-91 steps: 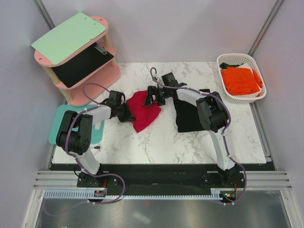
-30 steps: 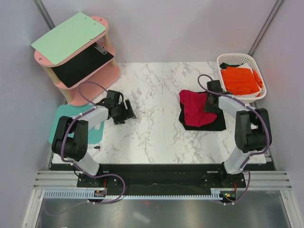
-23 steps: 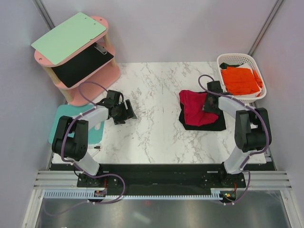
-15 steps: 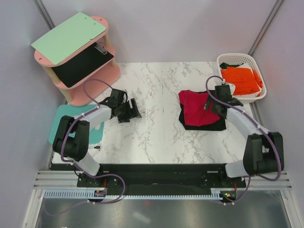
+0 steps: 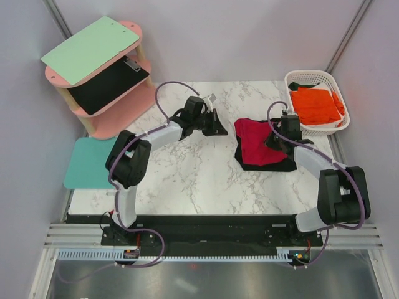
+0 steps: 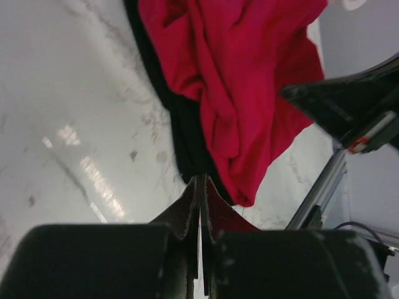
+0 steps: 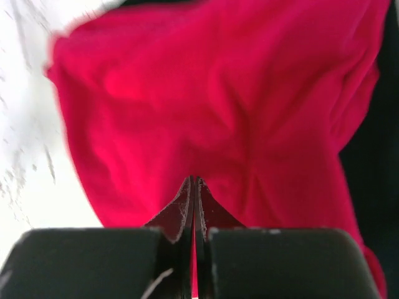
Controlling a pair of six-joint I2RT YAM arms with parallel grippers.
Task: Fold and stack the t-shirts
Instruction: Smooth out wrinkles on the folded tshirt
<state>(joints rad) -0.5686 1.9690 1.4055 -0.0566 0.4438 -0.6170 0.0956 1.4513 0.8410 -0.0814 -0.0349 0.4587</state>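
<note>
A crimson red t-shirt [image 5: 254, 143] lies loosely folded on top of a black t-shirt [image 5: 274, 164] at the right of the marble table [image 5: 199, 180]. A bright orange t-shirt [image 5: 315, 104] sits folded in the white basket [image 5: 299, 78]. My left gripper [image 5: 221, 131] is shut and holds nothing, just left of the stack. In the left wrist view its tips [image 6: 201, 179] hover by the edge of the black t-shirt [image 6: 186, 134], with the red t-shirt [image 6: 237, 81] beyond. My right gripper [image 5: 275, 139] is shut over the red t-shirt [image 7: 206, 106], near its middle.
A pink two-tier shelf [image 5: 128, 96] stands at the back left, with a mint-green board [image 5: 90, 48] on top and a black board [image 5: 106, 86] below. A teal mat [image 5: 87, 163] lies at the table's left edge. The basket stands at the back right corner.
The left arm swung from the left side across to the stack and its jaws closed. The right gripper closed and moved the red t-shirt rightward onto the black t-shirt.
</note>
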